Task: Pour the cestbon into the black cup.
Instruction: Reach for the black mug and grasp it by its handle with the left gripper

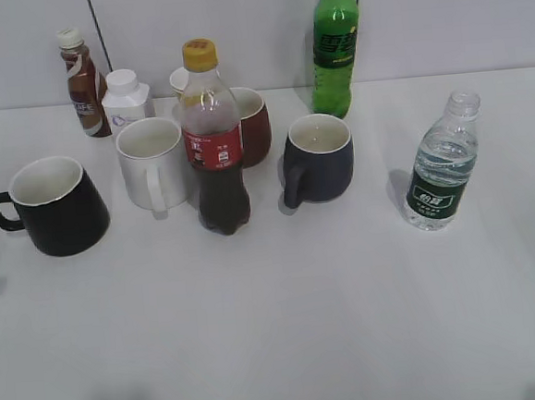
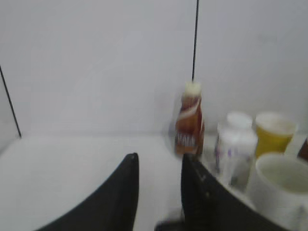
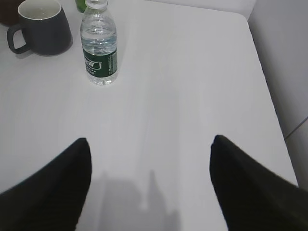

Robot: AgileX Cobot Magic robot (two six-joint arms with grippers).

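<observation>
The cestbon (image 1: pixel 443 163), a small clear bottle with a dark green label and no cap, stands upright at the right of the table. It also shows in the right wrist view (image 3: pixel 99 53). The black cup (image 1: pixel 60 207), glossy with a white inside, stands at the far left with its handle pointing left. My right gripper (image 3: pixel 150 144) is wide open and empty, well short of the cestbon. My left gripper (image 2: pixel 160 156) is open with a narrower gap and empty, high over the table's left side. Neither gripper shows in the exterior view. The black cup is not clear in either wrist view.
Between cup and cestbon stand a white mug (image 1: pixel 153 163), a red-labelled cola bottle (image 1: pixel 215 139), a red-brown mug (image 1: pixel 252 127) and a navy mug (image 1: pixel 318 159). Behind are a tall green bottle (image 1: pixel 336 46), a brown bottle (image 1: pixel 82 85) and a white bottle (image 1: pixel 127 100).
</observation>
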